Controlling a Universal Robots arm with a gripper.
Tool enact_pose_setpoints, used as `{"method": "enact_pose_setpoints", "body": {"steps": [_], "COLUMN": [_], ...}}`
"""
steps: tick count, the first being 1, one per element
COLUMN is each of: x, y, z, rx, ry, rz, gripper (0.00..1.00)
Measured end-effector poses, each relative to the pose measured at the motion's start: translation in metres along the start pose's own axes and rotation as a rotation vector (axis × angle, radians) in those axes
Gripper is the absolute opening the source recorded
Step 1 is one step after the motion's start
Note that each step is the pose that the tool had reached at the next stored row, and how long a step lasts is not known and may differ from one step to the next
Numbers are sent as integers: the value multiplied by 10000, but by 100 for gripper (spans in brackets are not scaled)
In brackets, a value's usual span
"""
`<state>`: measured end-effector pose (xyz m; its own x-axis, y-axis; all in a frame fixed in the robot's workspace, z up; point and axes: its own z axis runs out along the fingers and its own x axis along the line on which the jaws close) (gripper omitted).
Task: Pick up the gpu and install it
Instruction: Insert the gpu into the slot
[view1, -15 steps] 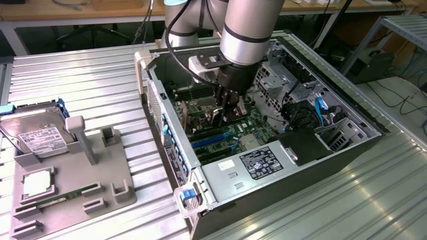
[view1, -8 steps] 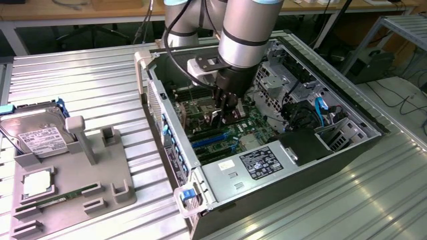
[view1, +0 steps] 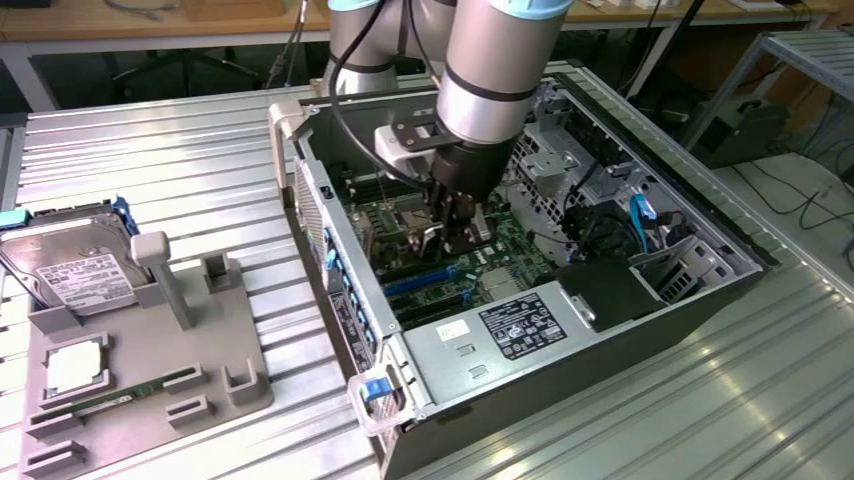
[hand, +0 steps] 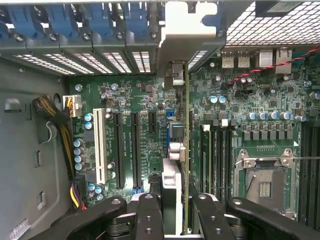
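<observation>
Jaws are clamping the thin, dark, silver-bracketed gpu card (hand: 186, 130) edge-down over the green motherboard (hand: 140, 95), seemingly aligning it for seating.

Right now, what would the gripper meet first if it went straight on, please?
Probably the motherboard: the gripper points at it with the gpu edge-on in its jaws; depth unclear.

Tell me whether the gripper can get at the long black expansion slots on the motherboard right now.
Likely yes: the case stands open, the gripper hangs over the motherboard gripping the gpu edge-on, and no cable or part crosses the long black slots.
</observation>
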<state>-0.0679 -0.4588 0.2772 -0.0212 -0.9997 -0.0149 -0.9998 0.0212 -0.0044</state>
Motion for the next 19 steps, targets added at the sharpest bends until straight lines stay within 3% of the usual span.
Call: {"method": "enact_pose_setpoints", "body": {"steps": [19], "x": [25], "y": [66], "z": [131], "rx": [-9], "ry": [0], "rz": [-1], "gripper": [29]}}
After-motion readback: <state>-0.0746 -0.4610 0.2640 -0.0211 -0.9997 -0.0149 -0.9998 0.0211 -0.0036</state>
